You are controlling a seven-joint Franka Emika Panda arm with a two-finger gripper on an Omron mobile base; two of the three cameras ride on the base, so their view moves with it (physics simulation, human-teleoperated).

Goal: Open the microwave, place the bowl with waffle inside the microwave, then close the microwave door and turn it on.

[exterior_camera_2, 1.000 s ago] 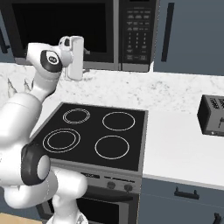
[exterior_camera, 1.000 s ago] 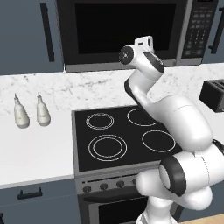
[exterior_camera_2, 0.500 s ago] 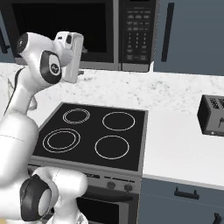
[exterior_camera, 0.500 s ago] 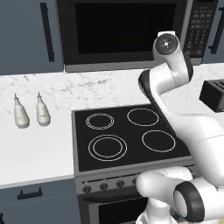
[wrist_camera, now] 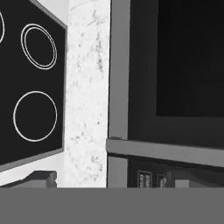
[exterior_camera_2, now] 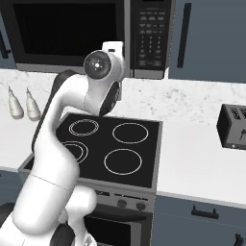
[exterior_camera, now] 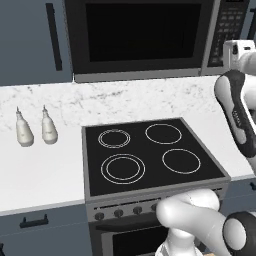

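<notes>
The microwave (exterior_camera: 140, 35) stands at the back above the counter, its door (exterior_camera_2: 62, 29) closed over a dark window, with the keypad strip (exterior_camera_2: 150, 38) on its right. My hand (exterior_camera_2: 114, 48) is raised in front of the door's right edge, beside the keypad. In the hand view, which is rolled sideways, the door (wrist_camera: 175, 65) is close ahead and my gripper (wrist_camera: 111, 180) is open, its fingertips (wrist_camera: 43, 177) far apart with nothing between them. The bowl and the waffle are out of view.
A black cooktop (exterior_camera: 150, 152) with ringed burners lies below the arm, with oven knobs on its front. Two white bottles (exterior_camera: 24, 132) stand on the left counter. A small black toaster (exterior_camera_2: 233, 127) sits on the right counter.
The arm has swung across towards the microwave's right side, and the hand has rolled over. The jaws have spread a little wider. The base has not moved.
</notes>
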